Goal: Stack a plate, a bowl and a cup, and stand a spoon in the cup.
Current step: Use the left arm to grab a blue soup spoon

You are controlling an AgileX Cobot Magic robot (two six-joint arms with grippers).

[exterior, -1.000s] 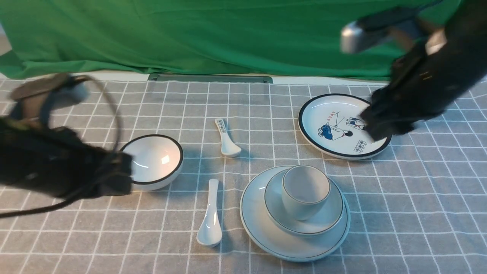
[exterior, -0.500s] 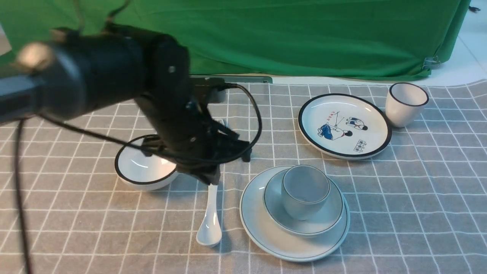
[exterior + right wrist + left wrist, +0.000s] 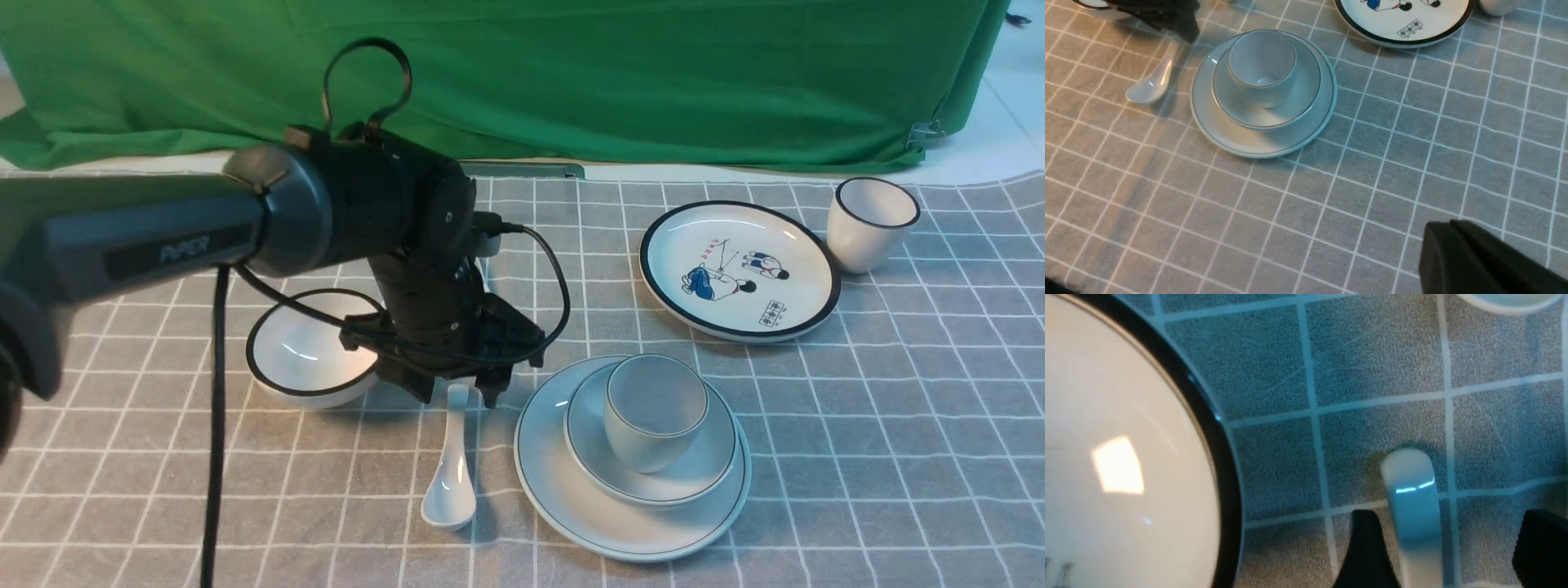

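Beside a black-rimmed bowl (image 3: 306,355), the left pincer (image 3: 457,395) is lowered, its jaws spread either side of the spoon (image 3: 451,482) handle. The spoon lies flat on the grey checked surface (image 3: 857,457). Just right of it, the cup (image 3: 653,416) stands in the bowl (image 3: 704,467) on the plate (image 3: 545,474). The right pincer (image 3: 1470,261) is clenched shut.

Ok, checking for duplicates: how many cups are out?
2. The plain cup sits in the bowl on the plate; the black-rimmed cup stands beyond, beside the cartoon plate. The left arm could hide another.
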